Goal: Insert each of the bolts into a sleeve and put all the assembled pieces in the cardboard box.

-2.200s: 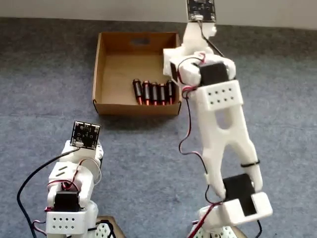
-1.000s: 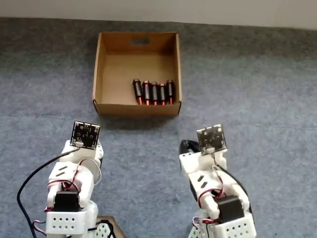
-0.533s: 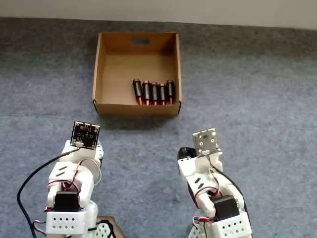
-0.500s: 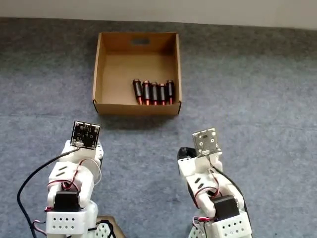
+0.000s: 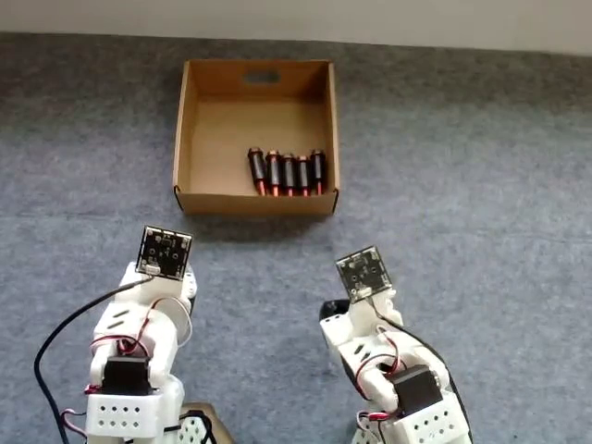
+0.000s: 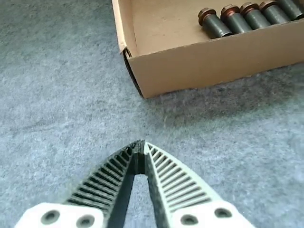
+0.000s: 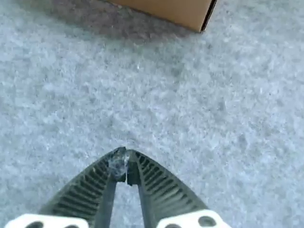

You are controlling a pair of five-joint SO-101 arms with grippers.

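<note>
Table (image 5: pixel 499 203): grey, carpeted.
Cardboard box (image 5: pixel 185 139): upper centre of the high view; five assembled pieces (image 5: pixel 288 172) are held inside, side by side.
Left jaws: closed, empty.
Right jaws: closed, empty.

Overhead; wrist views low (all share box (image 5: pixel 254 202)).

I am finding nothing I can read here. The open brown cardboard box (image 5: pixel 185 129) is showing plain walls, with no print, label or number on them. The small dark square circuit board (image 5: pixel 166 252) on top of the left arm and the matching dark circuit board (image 5: pixel 361 272) on top of the right arm are showing only specks that are too small for me to make out.
</note>
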